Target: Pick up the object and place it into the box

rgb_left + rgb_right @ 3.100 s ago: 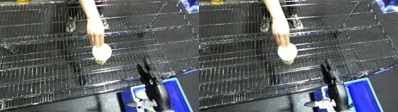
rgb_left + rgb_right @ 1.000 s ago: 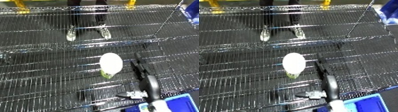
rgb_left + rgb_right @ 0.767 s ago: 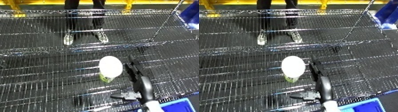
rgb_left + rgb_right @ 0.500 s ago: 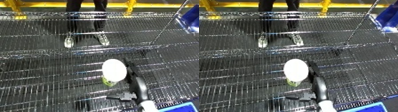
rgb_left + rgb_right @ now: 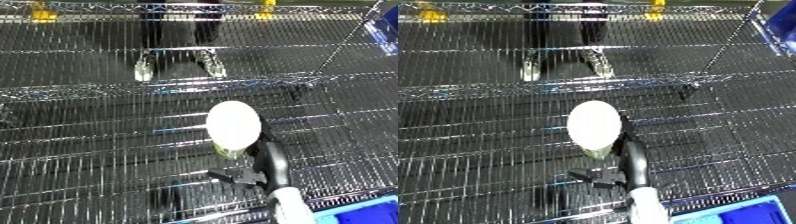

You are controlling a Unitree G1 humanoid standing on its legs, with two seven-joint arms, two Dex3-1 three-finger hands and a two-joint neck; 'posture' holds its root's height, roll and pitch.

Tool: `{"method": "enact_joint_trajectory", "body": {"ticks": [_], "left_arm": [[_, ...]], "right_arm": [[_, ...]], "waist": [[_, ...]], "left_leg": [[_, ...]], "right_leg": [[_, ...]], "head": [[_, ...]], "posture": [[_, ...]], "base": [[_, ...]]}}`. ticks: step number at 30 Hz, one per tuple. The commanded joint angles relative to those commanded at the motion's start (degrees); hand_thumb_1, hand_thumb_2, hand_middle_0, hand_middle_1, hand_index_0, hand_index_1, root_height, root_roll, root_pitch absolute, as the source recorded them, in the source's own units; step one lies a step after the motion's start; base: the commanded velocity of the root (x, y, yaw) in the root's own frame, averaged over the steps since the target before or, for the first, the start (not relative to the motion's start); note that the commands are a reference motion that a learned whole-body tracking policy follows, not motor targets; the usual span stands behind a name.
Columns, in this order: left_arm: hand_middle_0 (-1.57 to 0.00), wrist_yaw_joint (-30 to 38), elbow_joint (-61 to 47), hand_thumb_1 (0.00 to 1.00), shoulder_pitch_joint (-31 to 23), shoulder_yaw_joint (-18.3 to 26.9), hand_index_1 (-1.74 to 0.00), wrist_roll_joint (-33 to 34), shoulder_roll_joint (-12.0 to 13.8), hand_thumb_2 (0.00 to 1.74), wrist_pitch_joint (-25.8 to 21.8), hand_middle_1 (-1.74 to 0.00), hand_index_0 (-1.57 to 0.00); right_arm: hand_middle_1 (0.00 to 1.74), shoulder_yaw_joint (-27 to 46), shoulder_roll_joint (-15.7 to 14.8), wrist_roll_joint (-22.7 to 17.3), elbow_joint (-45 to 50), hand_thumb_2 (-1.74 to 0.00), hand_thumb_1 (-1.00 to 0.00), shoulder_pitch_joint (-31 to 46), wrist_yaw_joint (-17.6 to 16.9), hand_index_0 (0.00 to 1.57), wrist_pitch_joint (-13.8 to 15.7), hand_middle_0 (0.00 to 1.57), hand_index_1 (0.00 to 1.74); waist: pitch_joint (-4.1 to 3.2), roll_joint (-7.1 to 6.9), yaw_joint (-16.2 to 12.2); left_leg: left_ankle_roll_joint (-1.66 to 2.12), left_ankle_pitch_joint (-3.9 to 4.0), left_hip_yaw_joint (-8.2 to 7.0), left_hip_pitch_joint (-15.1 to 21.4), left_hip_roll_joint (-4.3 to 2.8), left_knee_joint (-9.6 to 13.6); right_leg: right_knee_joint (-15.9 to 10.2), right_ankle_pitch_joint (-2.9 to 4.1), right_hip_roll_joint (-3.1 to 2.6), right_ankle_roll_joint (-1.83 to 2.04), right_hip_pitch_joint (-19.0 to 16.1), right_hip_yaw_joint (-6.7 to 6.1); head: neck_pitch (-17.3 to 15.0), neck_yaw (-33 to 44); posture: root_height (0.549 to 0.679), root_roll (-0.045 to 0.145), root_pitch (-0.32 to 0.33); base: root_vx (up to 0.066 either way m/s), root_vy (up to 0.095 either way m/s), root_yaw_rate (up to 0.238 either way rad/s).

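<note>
Reaching closer, my right hand (image 5: 266, 162) now rests open beside the white-lidded cup (image 5: 234, 125); next, curl fingers around it.

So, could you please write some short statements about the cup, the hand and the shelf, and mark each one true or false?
1. The cup stands on a wire shelf. True.
2. The right hand is just beside the cup. True.
3. The cup's lid is black. False: the lid is white.
4. The left hand is holding the cup. False: no left hand is in view.
5. The cup is already inside the blue bin. False: it is on the shelf; the bin's edge shows at the lower right corner.
</note>
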State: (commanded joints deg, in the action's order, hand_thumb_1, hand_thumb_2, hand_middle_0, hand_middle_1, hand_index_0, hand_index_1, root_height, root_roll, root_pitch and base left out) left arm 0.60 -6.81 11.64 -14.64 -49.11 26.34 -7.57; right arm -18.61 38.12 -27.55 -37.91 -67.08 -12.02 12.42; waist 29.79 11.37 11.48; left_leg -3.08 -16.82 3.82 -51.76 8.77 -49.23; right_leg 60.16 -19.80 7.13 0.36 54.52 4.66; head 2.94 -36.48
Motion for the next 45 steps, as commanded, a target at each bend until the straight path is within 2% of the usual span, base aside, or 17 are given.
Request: {"method": "enact_joint_trajectory", "body": {"ticks": [5, 12, 17, 22, 27, 31, 38, 40, 43, 45], "left_arm": [[-1.57, -0.63, 0.06, 1.00, -0.64, 0.33, -1.74, 0.06, -0.26, 1.74, -0.25, -1.74, -1.57], [-1.57, -1.44, 0.23, 1.00, -1.18, 0.32, -1.74, -0.04, -0.17, 1.74, -0.90, -1.74, -1.57], [-1.57, -1.77, 0.67, 1.00, -1.24, 0.31, -1.74, -0.20, -0.12, 1.74, -1.39, -1.74, -1.57], [-1.57, -2.04, 1.30, 1.00, -1.36, 0.69, -1.74, -0.11, -0.28, 1.74, -1.97, -1.74, -1.57], [-1.57, -2.24, 2.18, 1.00, -1.62, 1.47, -1.74, -0.01, -0.27, 1.74, -2.83, -1.74, -1.57], [-1.57, -1.62, 2.52, 1.00, -1.55, 2.31, -1.74, 0.34, -0.20, 1.74, -3.05, -1.74, -1.57], [-1.57, -0.36, 4.35, 1.00, -0.67, 3.05, -1.74, 1.80, -1.35, 1.74, -3.60, -1.74, -1.57], [-1.57, -0.53, 4.99, 1.00, -0.53, 3.45, -1.74, 2.26, -1.76, 1.74, -3.57, -1.74, -1.57], [-1.57, -0.35, 5.84, 1.00, -0.06, 3.98, -1.74, 2.79, -2.30, 1.74, -3.50, -1.74, -1.57], [-1.57, 0.24, 6.32, 1.00, 0.60, 4.28, -1.74, 3.08, -2.64, 1.74, -3.42, -1.74, -1.57]], "right_arm": [[1.13, 0.41, -0.04, 1.03, 0.24, -1.13, -0.65, 0.10, -0.25, 1.02, -0.25, 1.02, 1.13], [1.74, 0.35, 0.03, 1.58, 0.82, -1.74, -1.00, 0.46, -0.84, 1.57, -0.31, 1.57, 1.74], [1.74, 0.60, 0.01, 1.74, 1.33, -1.74, -1.00, 0.58, -1.22, 1.57, -0.34, 1.57, 1.74], [1.74, 1.66, -0.24, 2.68, 4.42, -1.74, -1.00, 2.40, -1.57, 1.57, -0.15, 1.57, 1.74], [1.74, 4.06, -0.46, 3.48, 10.29, -1.74, -1.00, 5.90, -2.79, 1.57, 0.32, 1.57, 1.74], [1.74, 6.83, -1.23, 3.61, 18.89, -1.74, -1.00, 11.17, -4.64, 1.57, 0.07, 1.57, 1.74], [1.74, 11.24, -3.91, 3.33, 29.12, -1.74, -1.00, 20.47, -4.24, 1.57, 1.05, 1.57, 1.74], [1.74, 12.20, -4.70, 3.11, 31.05, -1.74, -1.00, 22.60, -4.21, 1.57, 1.24, 1.57, 1.74], [1.74, 13.38, -5.77, 2.82, 33.66, -1.74, -1.00, 25.62, -4.44, 1.57, 1.51, 1.57, 1.74], [1.74, 13.92, -6.46, 2.73, 35.16, -1.74, -1.00, 27.59, -4.55, 1.57, 1.75, 1.57, 1.74]], "waist": [[0.00, -0.23, 0.09], [0.00, -0.68, 0.00], [0.00, -1.03, -0.22], [0.00, -1.68, -0.83], [0.00, -2.61, -1.76], [0.00, -3.73, -3.21], [0.00, -5.46, -5.89], [0.00, -5.89, -6.53], [0.00, -6.58, -7.62], [0.00, -7.16, -8.56]], "left_leg": [[-0.13, 0.06, 0.14, 0.23, 0.02, 0.37], [0.05, 0.57, 0.45, 1.83, -0.34, 1.81], [0.27, 1.05, 0.68, 3.32, -0.67, 3.19], [0.46, 2.06, 0.98, 5.62, -1.26, 6.02], [0.74, 2.99, 1.17, 7.97, -1.98, 8.46], [1.09, 3.77, 1.09, 9.88, -2.73, 10.26], [1.59, 4.24, 0.81, 12.90, -3.71, 12.34], [1.78, 4.39, 0.72, 14.09, -3.94, 13.12], [2.11, 4.69, 0.54, 16.21, -4.54, 14.49], [2.42, 4.78, 0.45, 17.78, -5.11, 15.24]], "right_leg": [[-0.23, 0.03, -0.14, 0.08, -0.27, 0.06], [-1.29, 0.42, -0.37, 0.16, -1.74, 0.29], [-2.36, 0.68, -0.64, 0.08, -3.14, 0.45], [-4.11, 0.95, -1.20, 0.02, -5.07, 0.42], [-5.85, 1.26, -1.79, 0.13, -7.37, 0.40], [-7.45, 1.77, -2.40, 0.34, -9.32, 0.23], [-9.67, 2.29, -3.27, 0.52, -12.38, -0.17], [-10.55, 2.40, -3.43, 0.51, -13.59, -0.19], [-12.17, 2.75, -3.64, 0.55, -15.66, -0.36], [-13.55, 3.19, -3.78, 0.67, -17.22, -0.67]], "head": [[-0.40, 0.11], [-0.14, 0.43], [-0.92, 0.47], [-0.68, 1.81], [0.43, 3.31], [-2.02, 6.12], [-4.03, 8.21], [-6.02, 8.78], [-12.05, 9.20], [-20.78, 9.07]], "posture": [[0.596, 0.035, 0.306], [0.601, 0.031, 0.295], [0.604, 0.031, 0.284], [0.611, 0.030, 0.274], [0.618, 0.030, 0.261], [0.622, 0.030, 0.248], [0.628, 0.031, 0.223], [0.630, 0.034, 0.215], [0.633, 0.038, 0.201], [0.636, 0.041, 0.190]], "base": [[-0.010, 0.005, 0.000], [-0.037, -0.009, -0.020], [-0.061, -0.015, -0.026], [-0.086, -0.012, -0.036], [-0.092, -0.029, -0.041], [-0.108, -0.032, -0.060], [-0.111, -0.032, -0.091], [-0.105, -0.029, -0.086], [-0.095, -0.022, -0.091], [-0.084, -0.010, -0.110]]}}
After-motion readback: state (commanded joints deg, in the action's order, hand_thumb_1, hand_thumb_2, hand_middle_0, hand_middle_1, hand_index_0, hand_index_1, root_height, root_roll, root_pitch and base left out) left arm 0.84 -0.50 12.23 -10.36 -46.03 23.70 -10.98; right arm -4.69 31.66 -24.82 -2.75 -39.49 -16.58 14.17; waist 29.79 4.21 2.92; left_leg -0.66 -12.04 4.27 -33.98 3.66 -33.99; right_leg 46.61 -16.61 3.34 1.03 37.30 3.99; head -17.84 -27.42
